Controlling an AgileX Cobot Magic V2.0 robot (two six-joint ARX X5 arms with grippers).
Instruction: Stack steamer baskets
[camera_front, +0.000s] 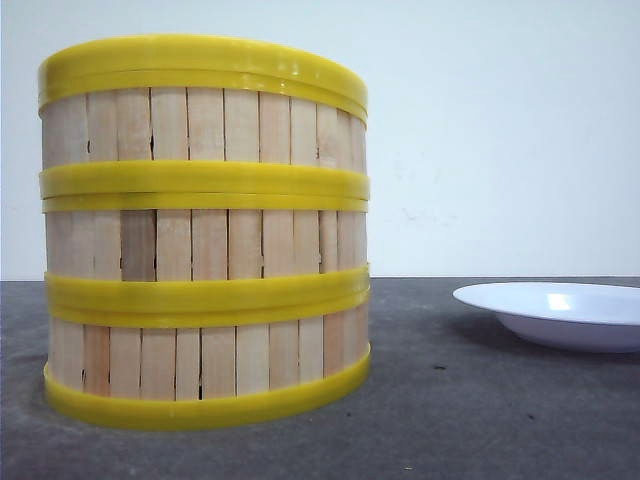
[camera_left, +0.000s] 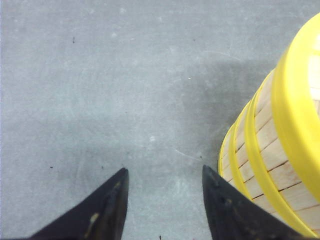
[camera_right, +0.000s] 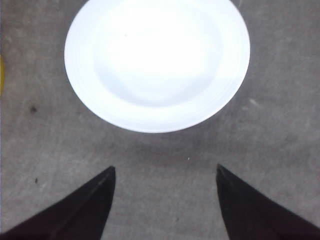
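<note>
I read the front view from its left edge. The three steamer baskets (camera_front: 205, 235) stand as one column on the left half of the frame, resting on the grey surface (camera_front: 450, 420). The yellow rims meet evenly at both joints and I see no lean, so I judge the stacking complete and the step in hand to be withdrawal without disturbance.

In the left wrist view, the left gripper (camera_left: 165, 200) has its jaws spread apart and holds nothing. Bare surface shows between the tips. The stack (camera_left: 280, 150) fills the right edge of that frame, just beside the nearer tip. I cannot tell whether that tip touches the wall.

Procedure for this arm: keep the jaws as they are, lift straight away from the surface first, then translate away from the stack. A sideways move first could nudge the column.

At the right edge of the front view lies the white plate (camera_front: 560, 312), well apart from the stack. In the right wrist view, the right gripper (camera_right: 165, 200) is likewise wide open and empty, with the plate in the upper half of the frame, clear of the tips.
</note>
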